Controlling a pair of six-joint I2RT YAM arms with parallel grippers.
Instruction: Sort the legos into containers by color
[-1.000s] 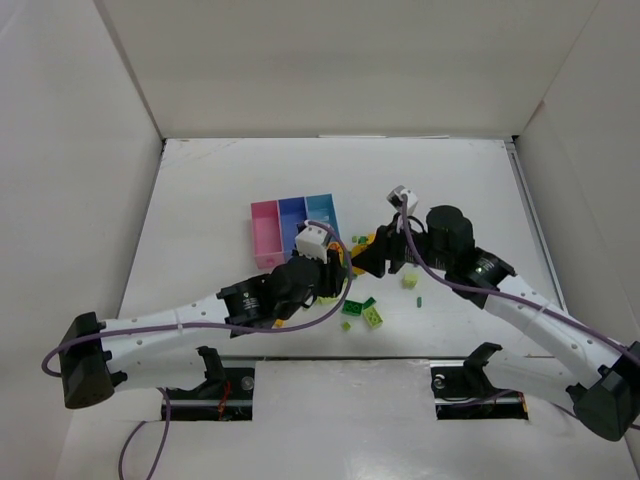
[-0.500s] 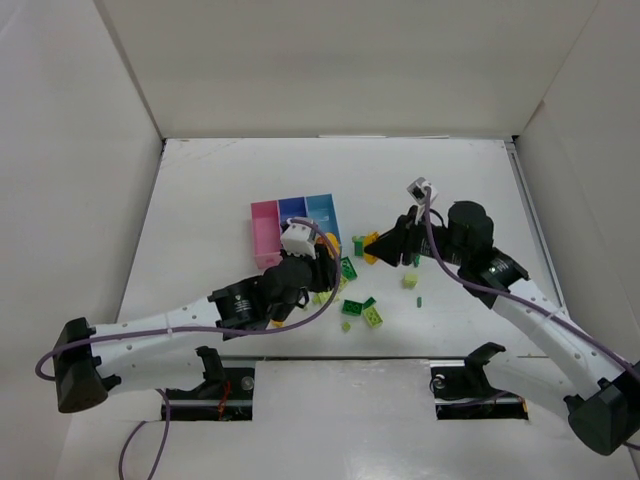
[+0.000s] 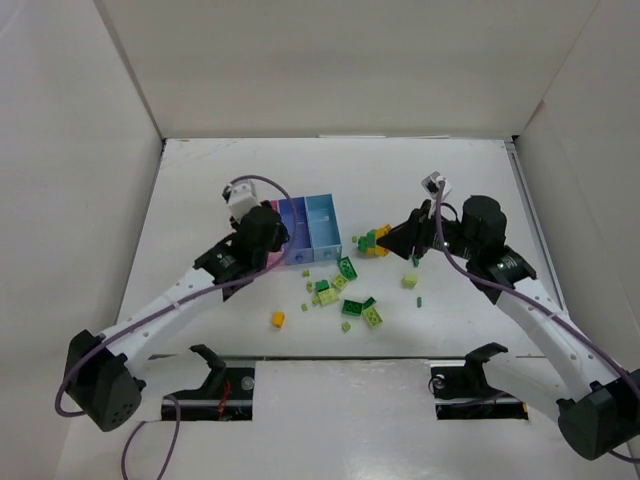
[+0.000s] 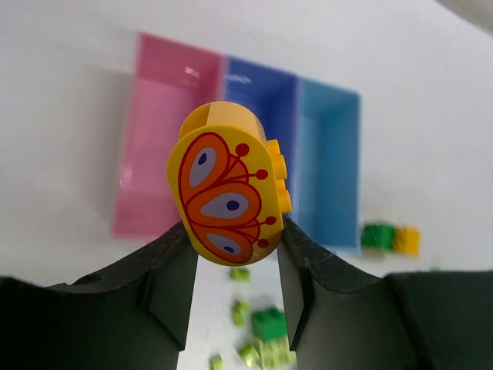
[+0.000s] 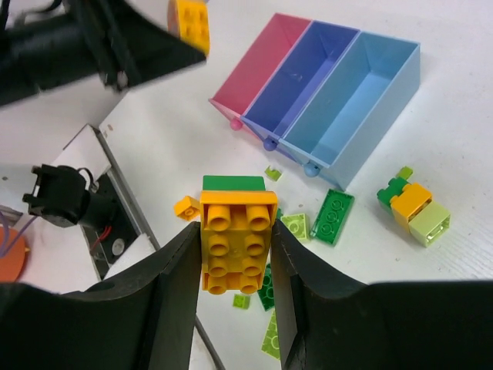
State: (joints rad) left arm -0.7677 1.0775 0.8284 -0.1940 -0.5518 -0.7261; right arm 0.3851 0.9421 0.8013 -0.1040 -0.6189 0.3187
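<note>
My left gripper (image 4: 235, 231) is shut on an orange-yellow lego (image 4: 227, 189) with a butterfly print. It hangs above the near end of the pink container (image 4: 154, 162), next to the periwinkle (image 4: 266, 100) and light blue (image 4: 327, 166) containers. In the top view this gripper (image 3: 266, 240) covers most of the pink bin. My right gripper (image 5: 237, 247) is shut on an orange-yellow studded lego (image 5: 237, 243) with a dark green lego (image 5: 233, 183) stuck to its far end, held above the scattered pile. In the top view it (image 3: 395, 240) sits right of the light blue bin (image 3: 323, 222).
Loose dark green and pale lime legos (image 3: 340, 290) lie in front of the bins. A small orange one (image 3: 278, 319) lies nearer the arm bases. A green-yellow-lime cluster (image 5: 414, 205) sits right of the bins. White walls enclose the table.
The left arm swung from the pile up and left to over the pink bin, carrying its lego. The right gripper closed on the orange-yellow lego and lifted back to the right.
</note>
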